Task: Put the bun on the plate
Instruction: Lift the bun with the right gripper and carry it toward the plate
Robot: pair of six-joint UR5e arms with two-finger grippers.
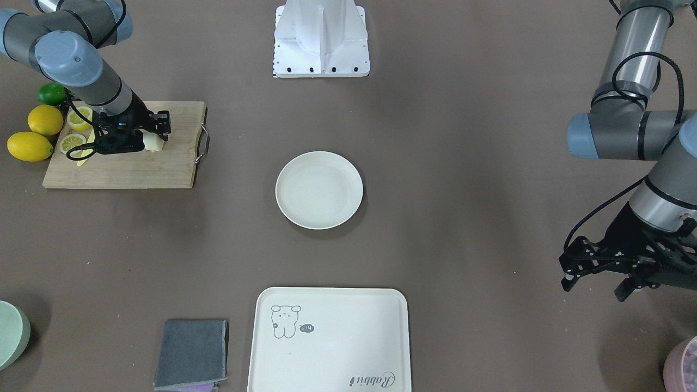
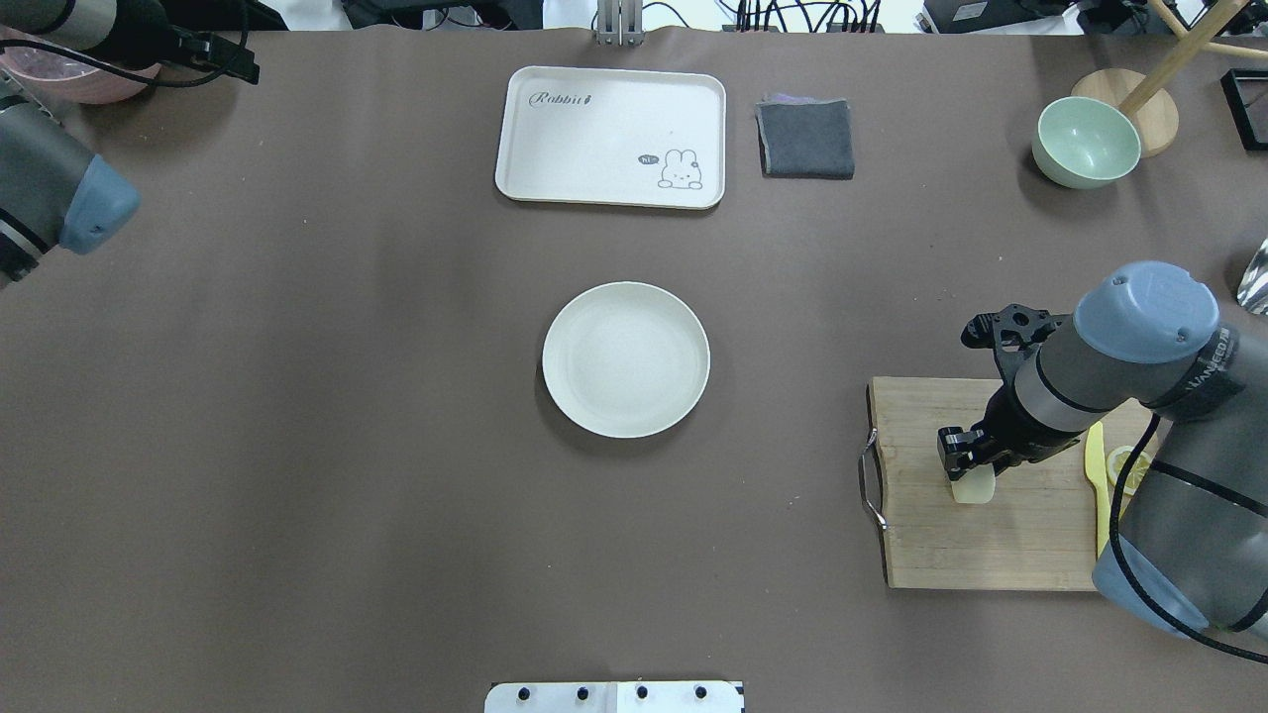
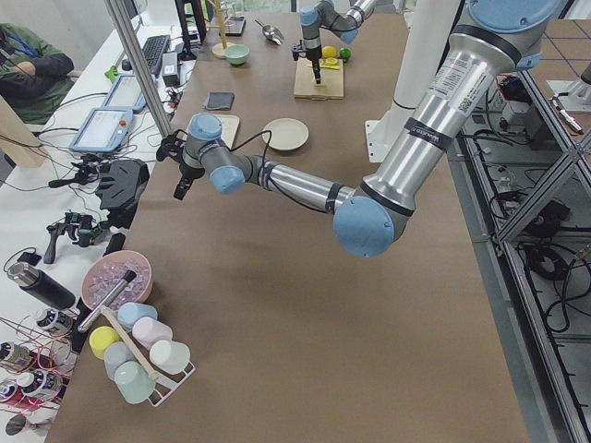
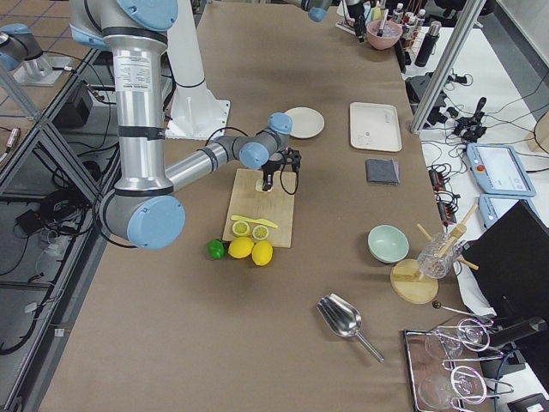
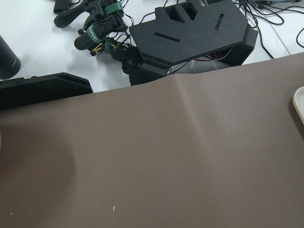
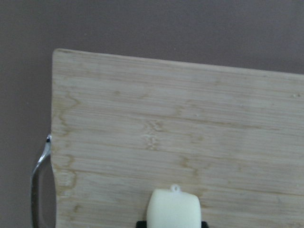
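"One small, smooth, pale cream bun (image 1: 154,142) stands on a rectangular wooden cutting board (image 1: 130,171) with a metal handle, at the table's end on the robot's right."

"Is anything holding it?"

"Yes. The right gripper (image 1: 151,133) points down over it, jaws closed on the bun, with a black pad against each side. I cannot tell whether the bun is clear of the wood."

"What lies around it?"

"Two cut lemon halves (image 1: 80,117) and a flat yellow plastic knife (image 2: 1095,475) lie on the same board, behind the gripper. Just off the board are two whole yellow lemons (image 1: 45,120) and a green lime (image 1: 52,93)."

"And the plate?"

"The round, shallow, off-white plate (image 1: 318,189) sits at the middle of the brown table, well apart from the board."

"Further out?"

"Beyond the plate is a cream rectangular tray (image 1: 337,348) with a small animal drawing, and a folded grey cloth (image 1: 191,353) lies beside it. The left gripper (image 1: 596,286) hangs over the table's far side, its jaws spread apart."
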